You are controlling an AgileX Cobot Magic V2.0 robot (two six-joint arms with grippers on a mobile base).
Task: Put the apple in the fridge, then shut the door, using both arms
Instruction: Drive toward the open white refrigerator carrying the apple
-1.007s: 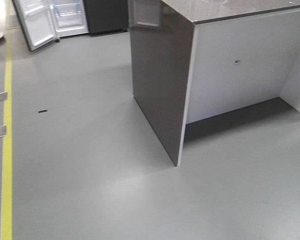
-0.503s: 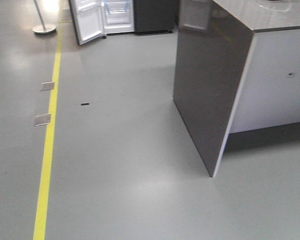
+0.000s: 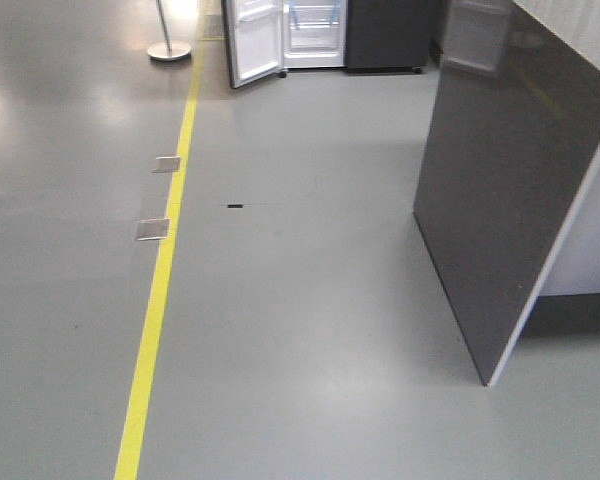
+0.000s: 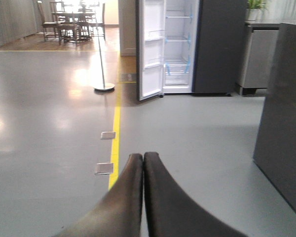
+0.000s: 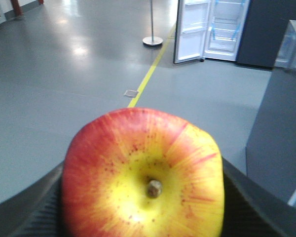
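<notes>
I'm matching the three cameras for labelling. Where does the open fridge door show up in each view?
Exterior front-facing: the door is at the top edge, left of centre, swung open.
Left wrist: top, just right of centre.
Right wrist: top, right of centre, above the apple.
Shared landmark: the yellow floor line runs toward the door.

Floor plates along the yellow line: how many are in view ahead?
2. The nearer plate lies just left of the yellow line; the farther plate sits a little further along it, same side, toward the open fridge. More could lie outside the frame.
</notes>
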